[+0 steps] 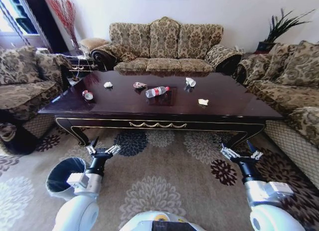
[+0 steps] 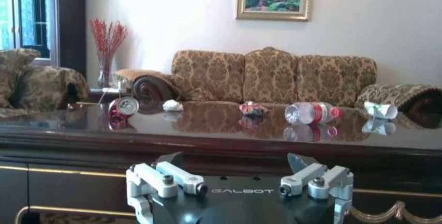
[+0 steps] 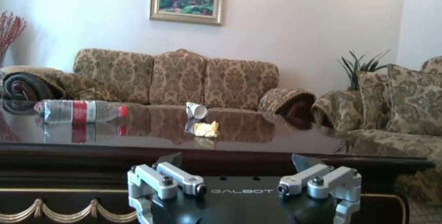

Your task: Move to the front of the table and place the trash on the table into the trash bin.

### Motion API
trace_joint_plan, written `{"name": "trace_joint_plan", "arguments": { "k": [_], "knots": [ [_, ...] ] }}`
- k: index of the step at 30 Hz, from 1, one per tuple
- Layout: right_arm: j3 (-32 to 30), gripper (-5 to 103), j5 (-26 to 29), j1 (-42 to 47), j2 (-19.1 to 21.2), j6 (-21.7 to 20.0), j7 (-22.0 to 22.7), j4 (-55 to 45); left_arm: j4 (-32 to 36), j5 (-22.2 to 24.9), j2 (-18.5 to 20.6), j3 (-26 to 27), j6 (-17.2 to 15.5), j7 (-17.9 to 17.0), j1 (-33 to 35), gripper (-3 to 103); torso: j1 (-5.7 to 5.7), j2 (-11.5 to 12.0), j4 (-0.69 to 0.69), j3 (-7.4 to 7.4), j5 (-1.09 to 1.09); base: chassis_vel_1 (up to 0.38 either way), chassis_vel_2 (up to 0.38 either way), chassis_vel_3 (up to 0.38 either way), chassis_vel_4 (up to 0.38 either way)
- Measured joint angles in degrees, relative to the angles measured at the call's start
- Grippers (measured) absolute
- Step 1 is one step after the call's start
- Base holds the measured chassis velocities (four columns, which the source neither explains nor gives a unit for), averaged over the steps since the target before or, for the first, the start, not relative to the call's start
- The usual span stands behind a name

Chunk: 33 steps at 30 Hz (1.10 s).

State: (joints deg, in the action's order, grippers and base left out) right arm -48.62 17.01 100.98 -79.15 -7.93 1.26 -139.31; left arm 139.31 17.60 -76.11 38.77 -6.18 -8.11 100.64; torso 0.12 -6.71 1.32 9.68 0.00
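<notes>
Trash lies scattered across the middle band of the table (image 1: 229, 104), and I read it from my left: a crushed red-and-white can (image 1: 87, 95) nearest the left edge, a white paper wad (image 1: 108, 85) behind it, a crumpled wrapper (image 1: 139, 85), then the clear bottle (image 1: 157, 91) on its side with its red label up, a white paper cup on its side toward the far edge, and a small yellowish scrap (image 1: 203, 102) closest to the right front. Every piece sits well back from the table's front edge, with bare glossy wood between it and me. On the floor at my left, the trash bin (image 1: 64, 177) stands on the patterned carpet (image 1: 159, 181), beside my left arm and clear of the table's carved leg. My left gripper (image 1: 103, 151) hangs low before the front apron with its fingers spread and nothing between them; my right gripper (image 1: 241, 153) hangs likewise spread and empty near the right front leg. Open carpet runs between both grippers along the front. Sofas (image 1: 164, 44) close in the left, far and right sides of the table, with only narrow gaps at the corners.
</notes>
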Motion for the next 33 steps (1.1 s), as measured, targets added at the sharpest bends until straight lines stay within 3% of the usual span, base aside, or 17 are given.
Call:
{"name": "trace_joint_plan", "arguments": {
  "k": [7, 33],
  "knots": [
    [-0.08, 100, -0.03, -0.04, 0.05, 0.08, 0.12, 0.07, -0.08, 0.08, -0.05, -0.2, 1.37, -0.12, 0.28, 100, 0.04, -0.05, 0.0, 0.06, 0.0, 0.0, 0.0, 0.0, 0.0],
    [-0.23, 100, -2.34, -0.23, -0.66, 0.1, -0.2, 0.62, 0.74, -0.07, -0.45, -0.38, 1.19, -0.35, 0.08, 100, 0.04, 0.0, 0.0, 0.02, 0.0, 0.0, 0.0, 0.0, 0.0]
  ]
}}
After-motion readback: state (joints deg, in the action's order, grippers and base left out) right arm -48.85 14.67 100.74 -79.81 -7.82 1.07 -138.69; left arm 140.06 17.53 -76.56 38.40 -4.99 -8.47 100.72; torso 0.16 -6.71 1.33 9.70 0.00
